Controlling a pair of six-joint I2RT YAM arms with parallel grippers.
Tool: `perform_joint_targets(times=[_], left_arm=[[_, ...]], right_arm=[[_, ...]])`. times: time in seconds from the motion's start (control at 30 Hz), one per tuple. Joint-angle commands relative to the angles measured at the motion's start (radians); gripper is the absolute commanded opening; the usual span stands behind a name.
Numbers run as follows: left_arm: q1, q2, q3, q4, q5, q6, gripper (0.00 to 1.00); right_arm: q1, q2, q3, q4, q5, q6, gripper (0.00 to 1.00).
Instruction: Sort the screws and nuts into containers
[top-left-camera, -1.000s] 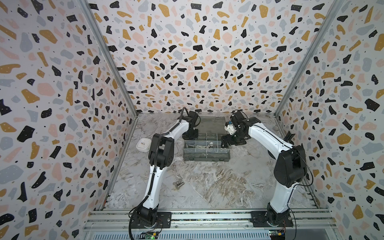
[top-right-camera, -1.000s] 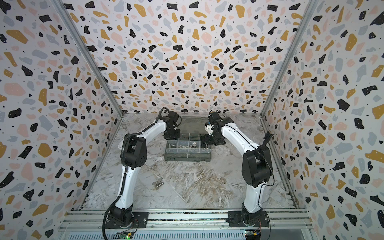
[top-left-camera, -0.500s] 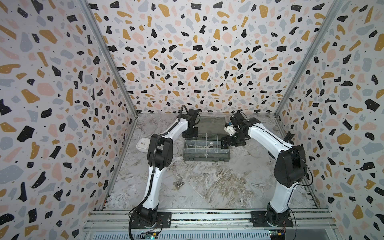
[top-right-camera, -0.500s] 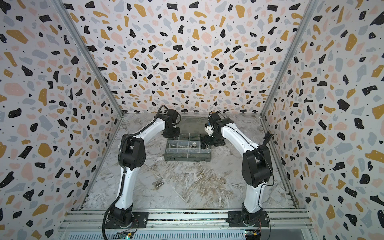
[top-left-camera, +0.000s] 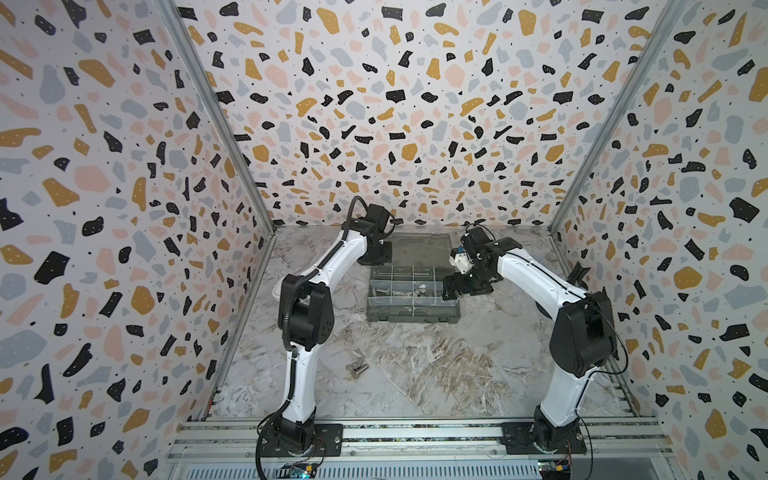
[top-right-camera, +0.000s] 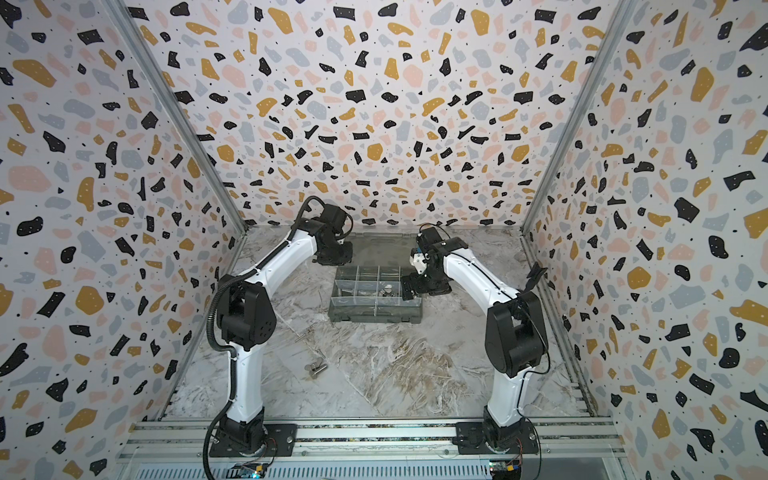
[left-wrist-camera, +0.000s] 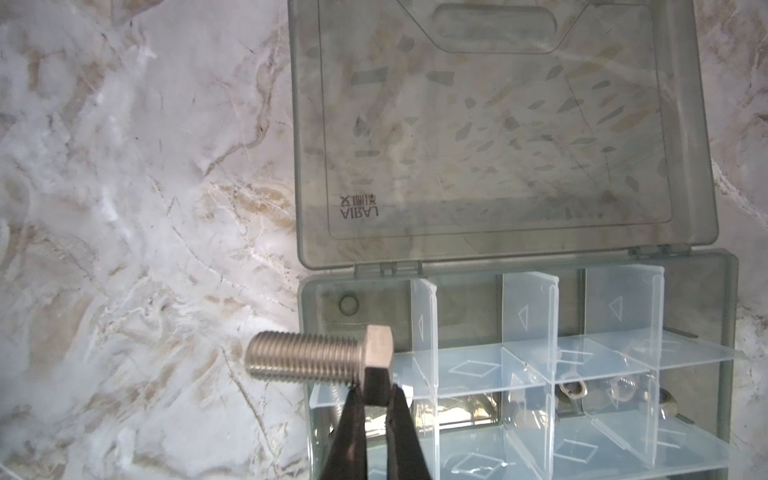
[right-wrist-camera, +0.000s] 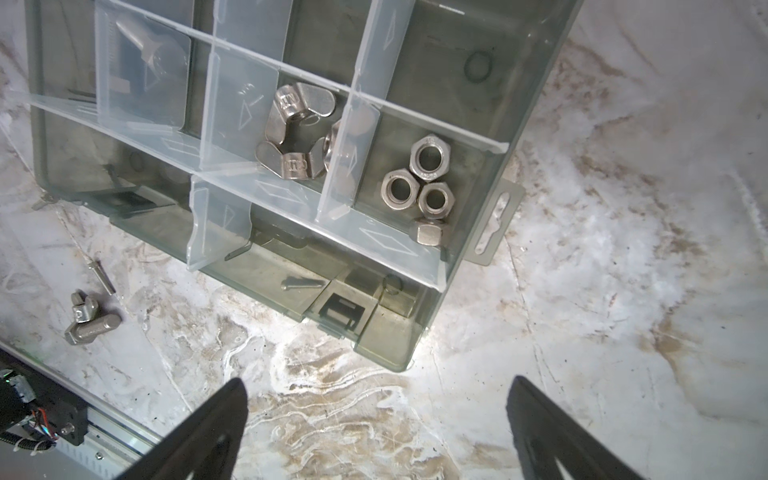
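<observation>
My left gripper (left-wrist-camera: 376, 388) is shut on the hex head of a large silver screw (left-wrist-camera: 307, 359), whose threaded shaft sticks out sideways over the marble. It hangs at the far left corner of the grey organiser box (top-left-camera: 411, 315), above the containers (left-wrist-camera: 424, 332). In the right wrist view, hex nuts (right-wrist-camera: 424, 183) fill one compartment and wing nuts (right-wrist-camera: 295, 133) its neighbour. My right gripper (right-wrist-camera: 376, 386) stands open above the table off the box's right front corner, holding nothing. In both top views the left gripper (top-left-camera: 374, 255) and right gripper (top-left-camera: 451, 286) flank the box.
The box's lid (left-wrist-camera: 498, 124) lies open and flat behind it. Loose screws (top-left-camera: 358, 369) (right-wrist-camera: 89, 324) and a thin pin-like one (right-wrist-camera: 102, 276) lie on the marble table in front of the box, towards the left. Patterned walls enclose three sides; a rail (top-right-camera: 374, 434) runs along the front.
The left arm has moved back and to the left, with its gripper staying shut on the screw, from over the box's left compartments to its far left corner. The right arm has not moved.
</observation>
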Motion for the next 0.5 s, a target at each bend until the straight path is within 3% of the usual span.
perform_joint_targets(times=[0.0,0.23,0.47], left_arm=[[-0.026,-0.072,-0.068,0.001,-0.02,0.003,0.01],[-0.059,-0.221,-0.315,0.1,-0.001,-0.049,0.02],[-0.083,-0.282,-0.469,0.183,0.01,-0.087,0.02]], right_arm=[[0.018,-0.065,-0.019,-0.001,-0.004,0.006,0.99],[0.063,-0.104,-0.089,0.017,-0.006,0.024,0.98],[0.088,-0.16,-0.16,0.016,-0.002,0.034,0.98]])
